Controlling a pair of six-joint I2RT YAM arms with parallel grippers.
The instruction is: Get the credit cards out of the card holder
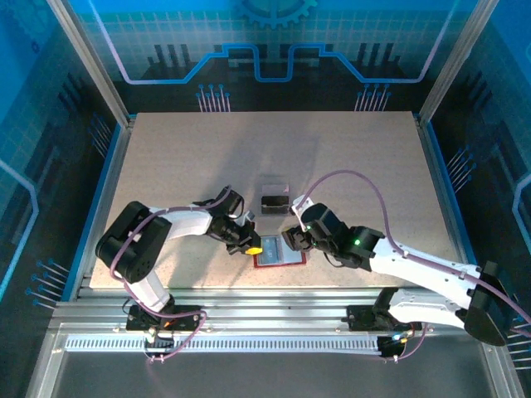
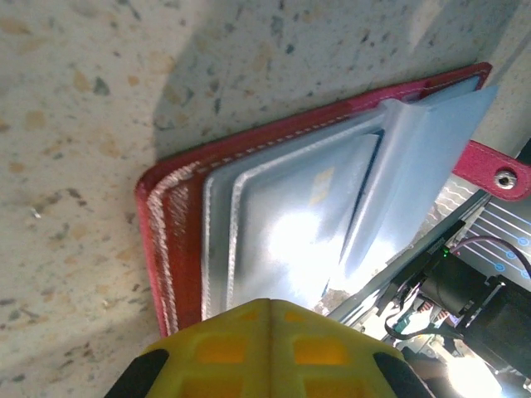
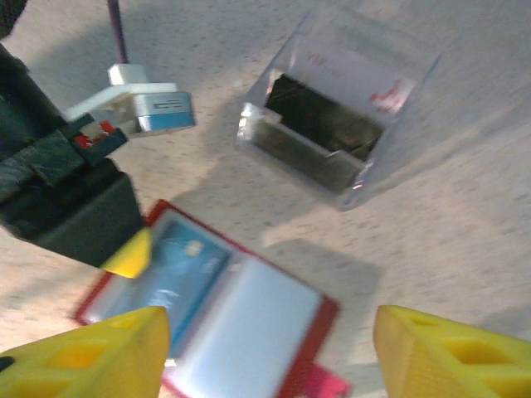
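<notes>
Left gripper, pressed together, touches the open card holder; right gripper hovers spread above it.

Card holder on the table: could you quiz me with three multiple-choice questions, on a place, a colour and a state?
1. Where is the clear plastic box relative to the card holder?
A. Beyond it, apart
B. On top of it
C. Inside it
2. What colour is the card in its pocket?
A. Green
B. Blue
C. Black
3. The card holder is:
A. Snapped shut
B. Standing on edge
C. Lying open
Answers:
1 A, the top view shows a gap between them.
2 B, its blue face shows in the right wrist view.
3 C, its pale pockets face up.
</notes>
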